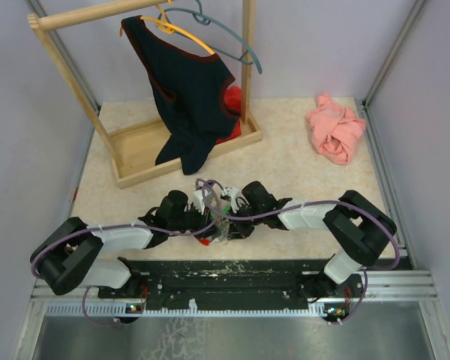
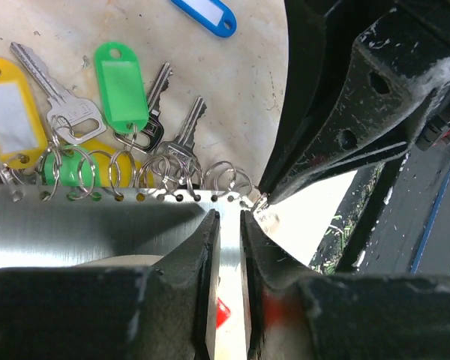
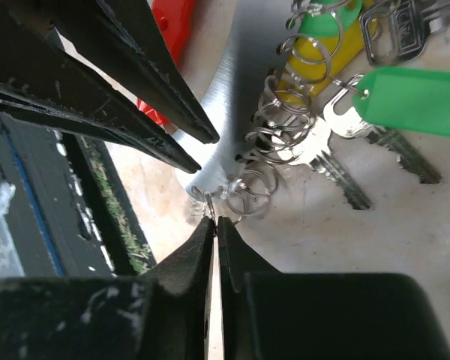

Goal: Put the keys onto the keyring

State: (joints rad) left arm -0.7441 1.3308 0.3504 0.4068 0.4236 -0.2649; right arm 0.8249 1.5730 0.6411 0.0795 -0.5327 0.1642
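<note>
Beige tabletop (image 1: 300, 180), clothes rack (image 1: 97, 13) behind. Left claw (image 2: 227, 217) clamps the metal plate (image 2: 97, 225); right claw (image 3: 214, 221) pinches a ring (image 3: 202, 193) beside the keys (image 3: 326, 154).

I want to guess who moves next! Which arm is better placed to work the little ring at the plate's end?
Probably the right. The right gripper is pinched on the end ring, while the left gripper is clamped on the metal plate, steadying it.
</note>
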